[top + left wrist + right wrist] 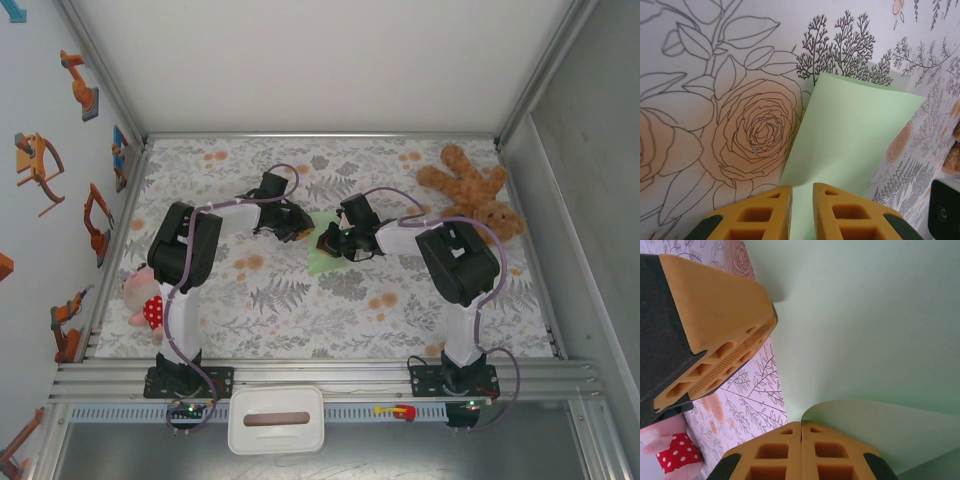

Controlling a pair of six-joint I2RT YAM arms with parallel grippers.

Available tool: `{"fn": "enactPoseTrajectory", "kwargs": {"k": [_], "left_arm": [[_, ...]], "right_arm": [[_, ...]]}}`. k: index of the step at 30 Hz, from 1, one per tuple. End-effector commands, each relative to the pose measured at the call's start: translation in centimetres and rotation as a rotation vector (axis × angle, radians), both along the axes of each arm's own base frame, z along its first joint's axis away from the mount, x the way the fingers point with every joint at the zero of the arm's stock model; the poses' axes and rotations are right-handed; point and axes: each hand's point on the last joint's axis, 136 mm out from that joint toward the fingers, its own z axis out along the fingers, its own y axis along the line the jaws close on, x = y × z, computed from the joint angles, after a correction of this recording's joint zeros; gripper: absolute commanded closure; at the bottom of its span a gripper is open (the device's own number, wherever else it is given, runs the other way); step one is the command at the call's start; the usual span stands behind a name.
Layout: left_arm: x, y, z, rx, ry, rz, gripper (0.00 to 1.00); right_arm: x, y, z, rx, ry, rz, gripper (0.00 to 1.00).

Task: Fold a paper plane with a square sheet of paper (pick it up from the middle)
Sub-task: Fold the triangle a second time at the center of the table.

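Note:
The square sheet of paper (319, 260) is pale mint green and lies mid-table between both arms; it spreads across the left wrist view (855, 130) and the right wrist view (865, 315). My left gripper (299, 228) stands at the sheet's left edge, its yellow fingers a narrow gap apart (802, 186), with the paper showing in the gap. One of its fingers (725, 305) has its tip on the sheet. My right gripper (329, 243) is shut (801, 422) on a flap of the sheet that curls up and over from its tips.
A floral cloth (400, 300) covers the table. A brown teddy bear (475, 190) lies at the back right. A pink plush in a red dotted scarf (143, 298) sits at the left edge, also low left (672, 450). A white box (276, 420) sits on the front rail.

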Motion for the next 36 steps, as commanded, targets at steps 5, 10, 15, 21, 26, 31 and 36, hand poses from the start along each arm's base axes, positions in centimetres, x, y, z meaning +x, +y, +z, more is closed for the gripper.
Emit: {"fn": "enactPoseTrajectory", "kwargs": {"k": [5,10,15,21,26,31,36], "left_arm": [[-2.5,1.8,-3.5,0.098,0.11,0.001,0.79],[-2.4,1.8,-3.6,0.099,0.109,0.001,0.8],[-2.5,1.8,-3.5,0.098,0.109,0.0,0.79],[-2.4,1.8,-3.4,0.098,0.106,0.0,0.79],[-2.6,1.9,-3.5,0.1,0.11,-0.001,0.79],[-2.5,1.9,-3.4,0.098,0.107,0.0,0.79],[-2.2,1.7,-2.8,0.091,0.095,0.0,0.79]], "right_arm": [[-0.2,0.2,-0.9,-0.029,0.006,0.014,1.0],[-0.3,0.0,-1.2,-0.041,0.016,0.011,1.0],[-0.2,0.2,-1.0,-0.032,0.012,0.019,1.0],[-0.4,0.1,-1.3,-0.04,0.021,0.023,1.0],[-0.5,0.1,-1.6,-0.043,0.028,0.023,1.0],[-0.5,-0.1,-1.7,-0.054,0.032,0.017,1.0],[-0.6,-0.2,-1.7,-0.059,0.035,0.016,1.0]]}}
